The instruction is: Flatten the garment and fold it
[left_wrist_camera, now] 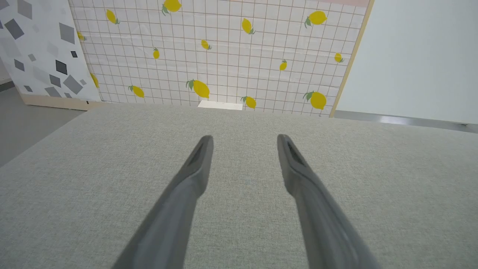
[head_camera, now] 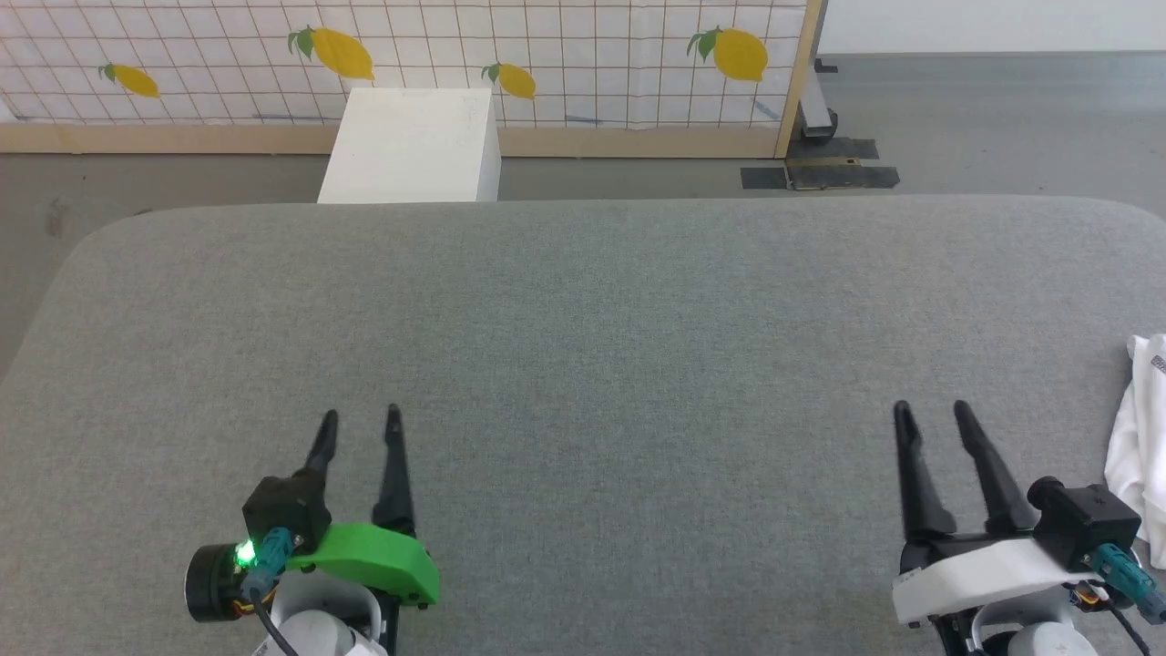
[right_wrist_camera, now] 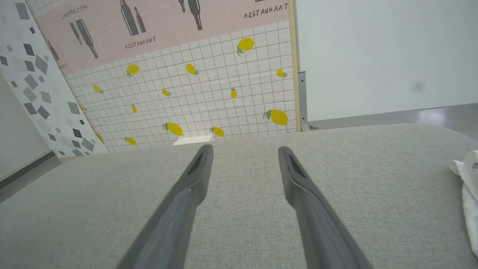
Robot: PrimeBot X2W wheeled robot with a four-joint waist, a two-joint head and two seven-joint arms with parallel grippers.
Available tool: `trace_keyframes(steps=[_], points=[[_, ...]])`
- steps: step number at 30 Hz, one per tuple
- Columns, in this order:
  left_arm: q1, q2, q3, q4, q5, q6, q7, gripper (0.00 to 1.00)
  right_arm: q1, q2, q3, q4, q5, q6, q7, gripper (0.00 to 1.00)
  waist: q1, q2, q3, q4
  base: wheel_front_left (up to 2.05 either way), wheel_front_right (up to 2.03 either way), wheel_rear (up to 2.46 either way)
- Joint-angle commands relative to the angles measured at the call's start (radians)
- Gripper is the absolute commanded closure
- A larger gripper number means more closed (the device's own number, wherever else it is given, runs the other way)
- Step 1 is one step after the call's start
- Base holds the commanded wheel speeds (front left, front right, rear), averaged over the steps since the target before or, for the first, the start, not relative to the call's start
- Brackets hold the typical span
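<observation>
The white garment (head_camera: 1140, 437) lies bunched at the far right edge of the grey table, mostly cut off by the head view's border; a piece of the garment (right_wrist_camera: 468, 175) also shows at the right of the right wrist view. My right gripper (head_camera: 931, 412) hovers just left of it, open, nothing between its fingers. My left gripper (head_camera: 361, 419) stands open over bare table at the lower left, far from the cloth. Both wrist views show spread fingers, left gripper (left_wrist_camera: 244, 140) and right gripper (right_wrist_camera: 244, 151), above grey fabric.
The grey fabric table (head_camera: 583, 319) has rounded far corners. A rigid white box (head_camera: 410, 146) stands on the floor behind its far edge. A lemon-print grid panel (head_camera: 410, 55) backs the scene, with a stand foot (head_camera: 815, 118) to its right.
</observation>
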Motion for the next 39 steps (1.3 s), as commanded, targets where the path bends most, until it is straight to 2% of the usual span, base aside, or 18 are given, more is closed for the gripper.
trace_keyframes(steps=[1,39], points=[[0.000,0.000,0.000,0.000,0.000,0.000,0.000,1.00,0.000,0.000,0.000,0.000,0.000,0.000,0.000,1.00,0.0001,0.0000,0.000,0.000,0.00,0.00,0.00],[0.028,-0.002,0.021,-0.071,0.050,-0.010,0.073,1.00,0.003,0.000,0.005,-0.045,-0.065,0.000,0.073,1.00,0.0001,0.0000,-0.008,0.002,0.00,0.00,0.00]])
